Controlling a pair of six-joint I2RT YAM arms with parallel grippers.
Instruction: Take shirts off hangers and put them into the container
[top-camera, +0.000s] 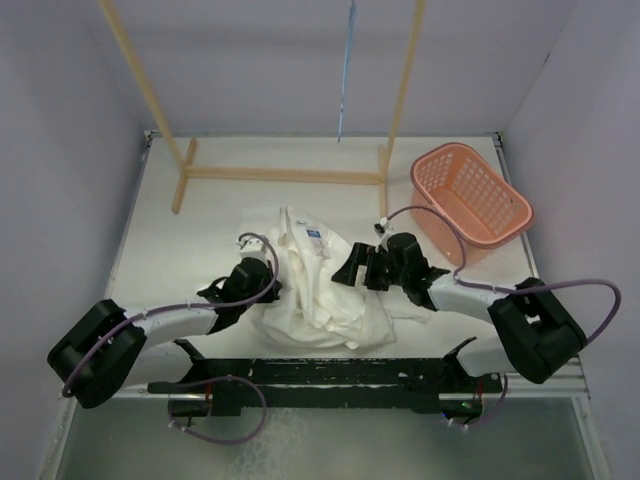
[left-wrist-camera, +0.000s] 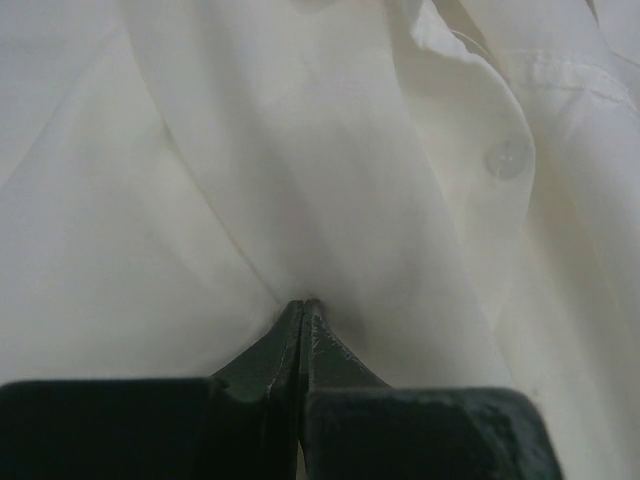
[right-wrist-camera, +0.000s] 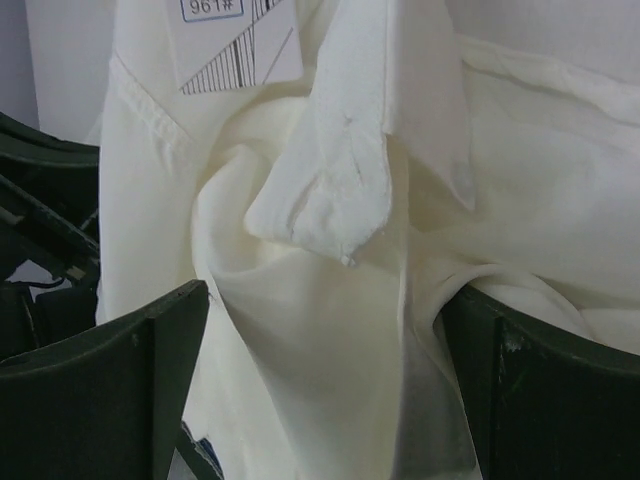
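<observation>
The white shirt (top-camera: 312, 285) lies crumpled on the table between my two arms, its collar label (top-camera: 314, 233) facing up. My left gripper (top-camera: 268, 277) is at the shirt's left side. In the left wrist view, this gripper (left-wrist-camera: 303, 302) is shut, with folds of the shirt (left-wrist-camera: 300, 150) running in to its tips. My right gripper (top-camera: 352, 268) is at the shirt's right side. It stands open (right-wrist-camera: 322, 300), with loose folds of the shirt (right-wrist-camera: 340, 190) lying between its fingers. The light-blue hanger (top-camera: 346, 70) hangs bare at the back. The orange-pink container (top-camera: 470, 195) sits at the right rear.
A tan wooden rack (top-camera: 285, 175) stands at the back of the table, its poles (top-camera: 145, 85) rising on either side of the hanger. A shirt button (left-wrist-camera: 506, 160) shows close to the left gripper. Walls close in the table on the left, right and back.
</observation>
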